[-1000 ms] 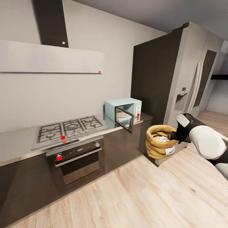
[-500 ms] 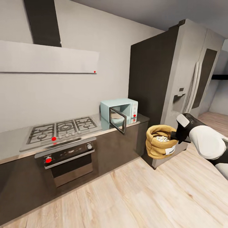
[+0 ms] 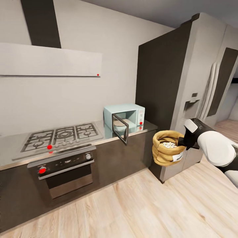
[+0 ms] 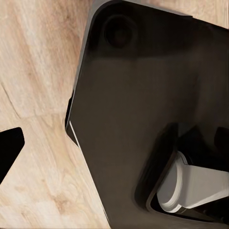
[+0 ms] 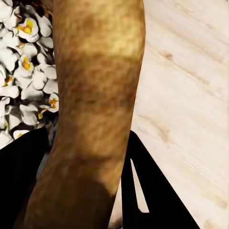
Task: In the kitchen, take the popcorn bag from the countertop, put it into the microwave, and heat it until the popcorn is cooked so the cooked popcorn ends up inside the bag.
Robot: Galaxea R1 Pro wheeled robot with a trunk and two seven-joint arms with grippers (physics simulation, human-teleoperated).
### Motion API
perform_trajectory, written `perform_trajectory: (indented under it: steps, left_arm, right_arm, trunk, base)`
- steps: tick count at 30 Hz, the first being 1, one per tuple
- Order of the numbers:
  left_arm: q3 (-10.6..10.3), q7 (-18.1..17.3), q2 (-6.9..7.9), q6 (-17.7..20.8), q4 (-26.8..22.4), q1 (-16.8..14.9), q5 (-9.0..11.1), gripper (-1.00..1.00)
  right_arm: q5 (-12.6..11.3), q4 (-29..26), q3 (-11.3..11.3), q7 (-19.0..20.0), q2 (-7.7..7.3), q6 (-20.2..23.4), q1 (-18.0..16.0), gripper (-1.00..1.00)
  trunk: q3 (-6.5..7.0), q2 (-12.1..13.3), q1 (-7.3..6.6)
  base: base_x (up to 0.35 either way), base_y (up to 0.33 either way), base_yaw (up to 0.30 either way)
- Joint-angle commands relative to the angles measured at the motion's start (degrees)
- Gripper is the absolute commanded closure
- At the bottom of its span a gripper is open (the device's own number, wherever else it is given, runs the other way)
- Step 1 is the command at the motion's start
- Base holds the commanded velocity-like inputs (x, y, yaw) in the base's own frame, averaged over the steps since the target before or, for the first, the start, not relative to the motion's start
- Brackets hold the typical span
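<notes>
The tan-brown popcorn bag (image 3: pixel 166 148) hangs in the air in front of the dark cabinets, with my right gripper (image 3: pixel 182 141) shut on its rolled rim. Whitish popcorn (image 3: pixel 169 144) lies in a heap inside it. In the right wrist view the bag's rim (image 5: pixel 95 95) runs between the two black fingers (image 5: pixel 152 191), and white puffed popcorn (image 5: pixel 24 57) with yellow centres shows beside it. The mint-blue microwave (image 3: pixel 129 114) stands on the grey countertop (image 3: pixel 109 134), its glass door (image 3: pixel 120 128) swung open. A black shape (image 4: pixel 7 148) at the edge of the left wrist view may be a finger.
A steel gas hob (image 3: pixel 61 135) sits over a dark built-in oven (image 3: pixel 64 170), under a flat white hood (image 3: pixel 49 61). A tall grey fridge (image 3: pixel 198 86) in a dark housing stands right of the microwave. Light wood floor (image 3: pixel 138 205) spreads in front. The robot's dark base (image 4: pixel 143 95) appears in the left wrist view.
The whole picture has shifted as the camera moved: hob and oven slid left and the fridge looms larger. The bag stays in my right gripper at the same spot in view.
</notes>
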Motion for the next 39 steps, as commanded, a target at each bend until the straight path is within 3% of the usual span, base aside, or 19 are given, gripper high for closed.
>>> perform_trajectory:
  steps: [1,39]
  left_arm:
    - [0.23,-0.01,-0.03,0.23,-0.17,0.02,-0.05,-1.0]
    - [0.14,-0.01,-0.24,0.28,-0.16,0.02,-0.09,-1.0]
  right_arm:
    - [-0.09,-0.05,-0.33,-0.32,-0.01,0.14,-0.03,1.0]
    - [-0.1,-0.05,-0.33,-0.32,-0.01,0.09,-0.03,1.0]
  trunk:
    - [-0.07,-0.06,0.04]
    - [-0.74,-0.06,0.04]
  base:
    - [0.237,-0.269,0.263]
    - [0.237,-0.269,0.228]
